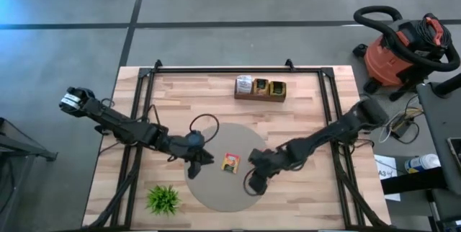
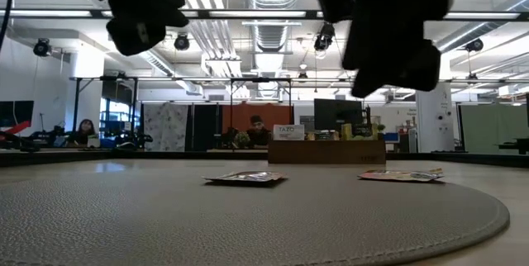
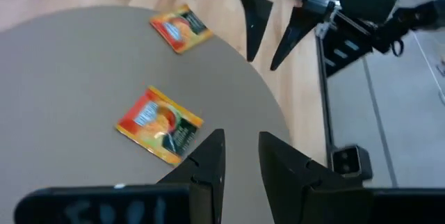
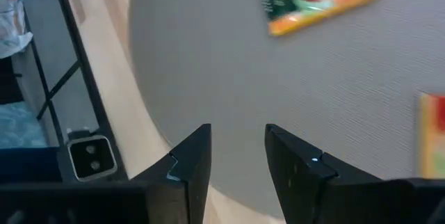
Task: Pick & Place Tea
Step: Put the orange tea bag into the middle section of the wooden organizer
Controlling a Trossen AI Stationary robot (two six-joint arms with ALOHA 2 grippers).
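Item: light wooden slatted counter (image 1: pixel 302 109) carrying a round grey leather-textured mat (image 1: pixel 223 192) at its near middle; far of the mat, a small dark wooden box (image 1: pixel 260 88) holding upright tea sachets in its compartments. On the mat lie two flat orange-and-green tea-bag sachets: one (image 1: pixel 230 163) at mid-mat between the arms, the second (image 3: pixel 180 28) near the mat's right edge. Left claw (image 1: pixel 195 166) and right claw (image 1: pixel 252 183) hover over the mat, both parted and empty.

Both arms reached inward, the left gripper (image 1: pixel 199 161) and right gripper (image 1: pixel 253 181) hanging low with fingers parted, holding nothing.
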